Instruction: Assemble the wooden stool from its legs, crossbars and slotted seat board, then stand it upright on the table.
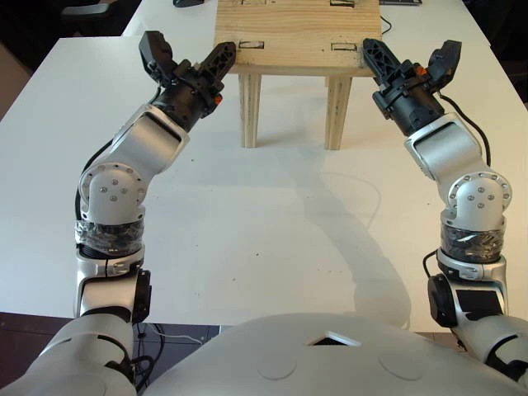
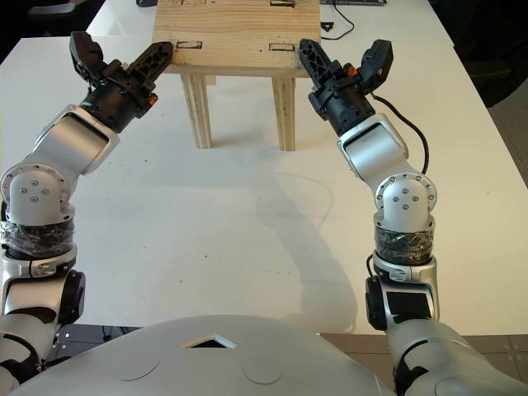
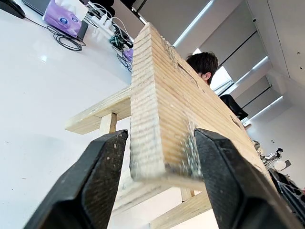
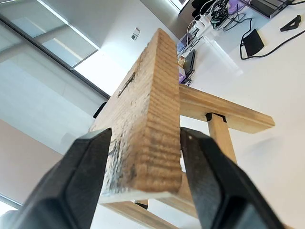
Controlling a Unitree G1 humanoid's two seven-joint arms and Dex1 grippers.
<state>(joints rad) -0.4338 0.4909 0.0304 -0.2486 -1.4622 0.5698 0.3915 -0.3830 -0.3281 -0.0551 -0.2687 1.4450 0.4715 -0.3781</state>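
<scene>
I saw the stool upright on the far table; left gripper and right gripper gaped open, each straddling 1 near seat board corner.

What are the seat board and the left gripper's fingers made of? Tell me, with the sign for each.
Seat board: bare pale wood, likely solid pine; grain lines run across its edge. Fingers of the left gripper: matte black, probably hard plastic, judging by the finely lined surface.

Office: white table, cables.
</scene>
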